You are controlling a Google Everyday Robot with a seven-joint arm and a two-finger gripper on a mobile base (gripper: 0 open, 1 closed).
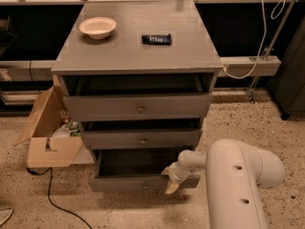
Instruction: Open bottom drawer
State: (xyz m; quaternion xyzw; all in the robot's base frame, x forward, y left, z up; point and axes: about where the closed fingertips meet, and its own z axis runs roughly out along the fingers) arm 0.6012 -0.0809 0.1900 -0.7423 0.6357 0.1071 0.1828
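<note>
Since the bottom drawer (124, 182) already stands pulled out from the grey chest (138, 56), with its dark cavity showing behind the narrow front, the opening step looks mostly done and only the finishing is in hand. It sits at six o'clock in the view, lowest of the three, with its small knob (145, 185) at the middle of the front. The gripper (168, 179) is at the front's top rim, at three o'clock from the knob and just beside it. Its jaws are parted, with one tan tip on the cavity side and the other down the outer face. They straddle the rim rather than visibly pinching it, and they hold nothing else. The white arm (233, 180) reaches in from five o'clock. The next move, as I judge it, calls for either a short straight pull toward six o'clock if more travel is wanted, or a clean lift off the rim. Above, at twelve o'clock from it, are the middle drawer (143, 140) and top drawer (140, 109), both ajar. On the chest top sit a bowl (97, 27) at eleven o'clock and a black device (156, 39) near twelve. A cardboard box (47, 137) stands at nine o'clock.
</note>
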